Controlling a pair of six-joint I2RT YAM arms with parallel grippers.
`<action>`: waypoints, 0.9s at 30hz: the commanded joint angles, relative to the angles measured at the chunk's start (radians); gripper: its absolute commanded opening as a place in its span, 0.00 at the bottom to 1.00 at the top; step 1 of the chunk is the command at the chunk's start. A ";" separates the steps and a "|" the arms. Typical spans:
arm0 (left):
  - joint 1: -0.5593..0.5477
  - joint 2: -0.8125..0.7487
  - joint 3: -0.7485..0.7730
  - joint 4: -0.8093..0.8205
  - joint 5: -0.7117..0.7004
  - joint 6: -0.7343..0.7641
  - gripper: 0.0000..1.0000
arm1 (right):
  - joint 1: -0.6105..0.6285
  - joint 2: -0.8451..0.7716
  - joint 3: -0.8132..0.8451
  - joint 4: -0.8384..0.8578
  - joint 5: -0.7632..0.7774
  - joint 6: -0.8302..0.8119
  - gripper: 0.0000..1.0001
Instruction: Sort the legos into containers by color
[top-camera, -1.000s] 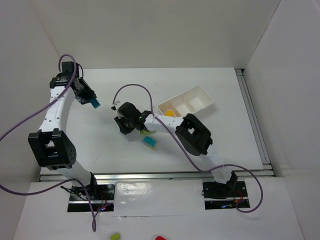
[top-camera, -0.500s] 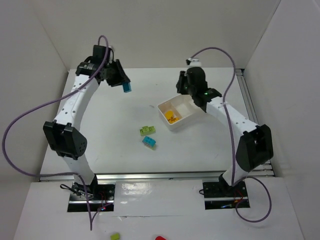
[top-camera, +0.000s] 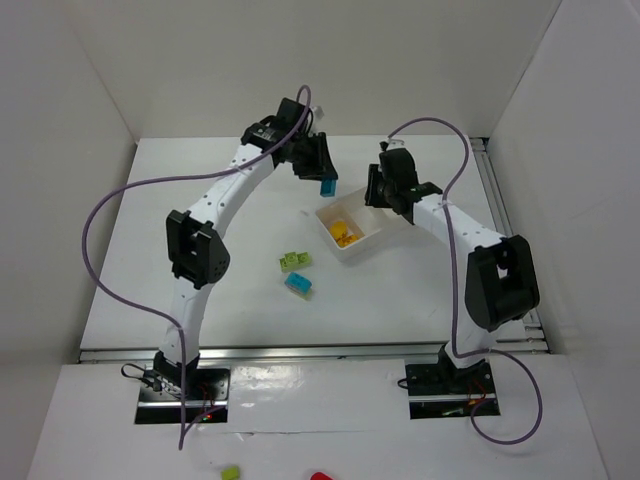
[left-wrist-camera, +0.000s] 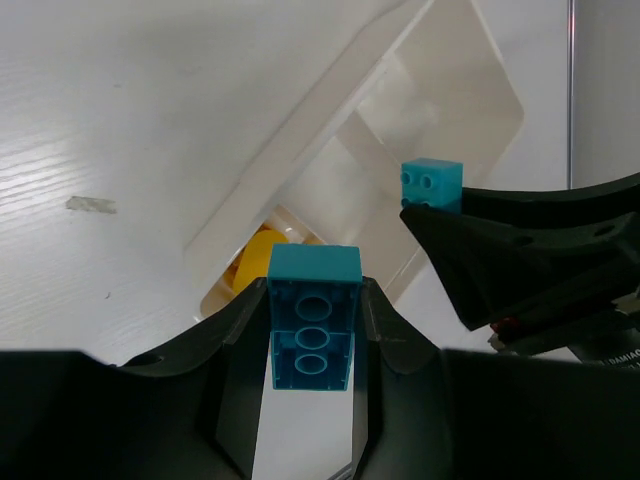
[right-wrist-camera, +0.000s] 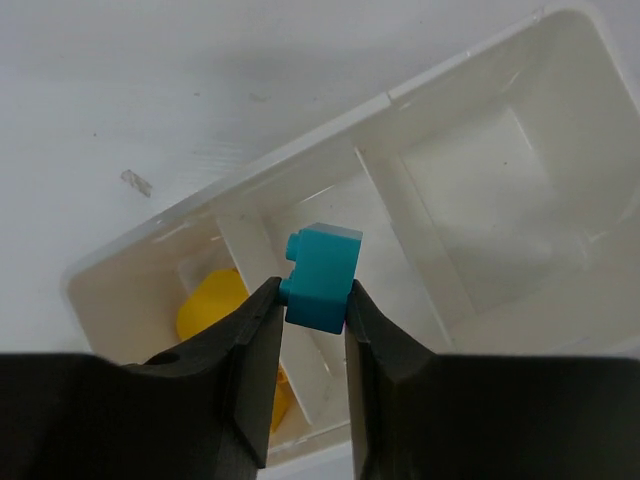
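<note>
My right arm (top-camera: 470, 235) hides only a corner of the white tray (top-camera: 355, 250) from above. My left tool (left-wrist-camera: 311, 345) is clamped on a cyan brick (left-wrist-camera: 313, 300) and has swung right, up to the tray. My right tool (right-wrist-camera: 313, 305) pinches a second cyan brick (right-wrist-camera: 322, 272) above the tray.

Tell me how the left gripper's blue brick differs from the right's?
The left brick, in the left gripper, is longer than the right brick, in the right gripper. The left brick shows a hollow underside; the right brick shows a side stud. Both are blue, pinched at fingertips.
</note>
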 joint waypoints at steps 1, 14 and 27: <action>-0.008 0.034 0.054 0.034 0.062 -0.024 0.00 | 0.006 0.015 -0.005 -0.004 -0.019 0.006 0.47; -0.079 0.184 0.132 0.172 0.139 -0.093 0.00 | -0.110 -0.319 -0.094 -0.134 0.110 0.118 0.87; -0.097 0.126 0.114 0.263 0.182 -0.078 0.86 | -0.224 -0.557 -0.143 -0.279 0.066 0.128 0.87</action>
